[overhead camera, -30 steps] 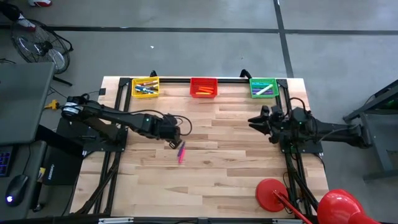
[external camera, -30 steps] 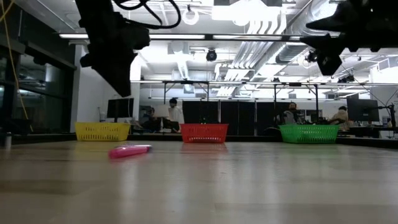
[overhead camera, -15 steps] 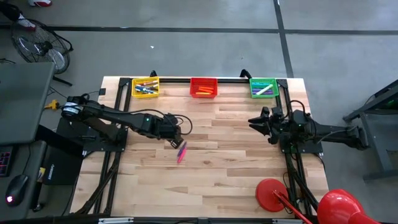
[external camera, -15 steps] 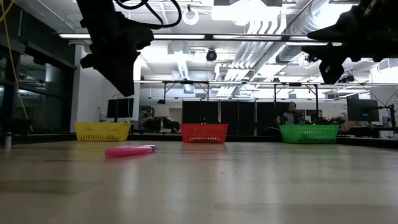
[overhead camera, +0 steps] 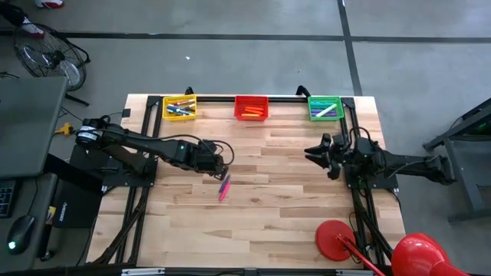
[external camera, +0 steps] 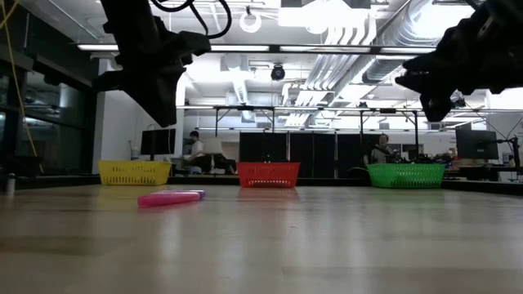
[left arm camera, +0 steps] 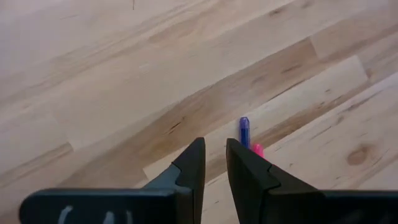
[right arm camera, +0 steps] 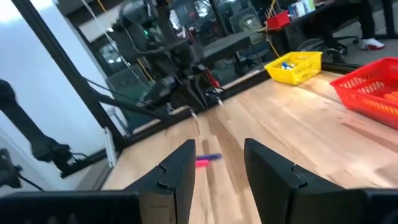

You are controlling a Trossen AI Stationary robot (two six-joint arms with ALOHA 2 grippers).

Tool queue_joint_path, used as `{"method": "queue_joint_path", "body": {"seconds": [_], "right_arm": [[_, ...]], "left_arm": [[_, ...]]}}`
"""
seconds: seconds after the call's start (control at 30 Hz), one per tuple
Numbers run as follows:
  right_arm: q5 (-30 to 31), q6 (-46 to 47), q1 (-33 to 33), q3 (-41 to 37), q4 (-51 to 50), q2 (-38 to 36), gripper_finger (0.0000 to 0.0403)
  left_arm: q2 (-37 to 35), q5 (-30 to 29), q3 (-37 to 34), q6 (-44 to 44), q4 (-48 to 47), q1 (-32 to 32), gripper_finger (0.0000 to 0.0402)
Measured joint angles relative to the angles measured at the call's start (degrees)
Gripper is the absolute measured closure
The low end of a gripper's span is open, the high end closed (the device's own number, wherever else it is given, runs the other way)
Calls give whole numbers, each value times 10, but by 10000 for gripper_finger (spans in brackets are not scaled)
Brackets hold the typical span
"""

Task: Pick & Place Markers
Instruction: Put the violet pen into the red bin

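Hovering over the table [overhead camera: 291,199], left claw [overhead camera: 218,170] nearly clenched, empty, just above the pink and purple markers [overhead camera: 223,186]. Pick step: spread fingers, descend. Right claw [overhead camera: 314,152] part-open, empty, waits near green basket [overhead camera: 324,107].

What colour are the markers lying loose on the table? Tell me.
One pink, one purple; the left wrist view shows them best.

In the left wrist view, the left gripper's fingers [left arm camera: 245,177] hide most of the pink marker [left arm camera: 257,150]. From above, markers in the yellow basket [overhead camera: 180,98] are too small to count. The red stand [overhead camera: 416,251] is cut off.
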Motion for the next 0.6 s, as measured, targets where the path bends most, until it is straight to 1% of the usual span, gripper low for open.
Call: {"method": "queue_joint_path", "body": {"seconds": [0.17,0.3,0.4,0.43,0.6], "right_arm": [[-1,-66,0,0,-33,0,276],[-2,-64,0,0,-62,0,276],[-11,-62,0,0,-73,0,276],[-15,-59,0,0,-73,0,276],[-3,-71,0,0,-71,0,276]], "left_arm": [[0,8,0,-20,1,0,340],[11,31,1,-40,6,0,340],[31,62,1,-4,13,0,340],[40,76,1,11,28,0,340],[87,115,2,41,75,0,340]]}}
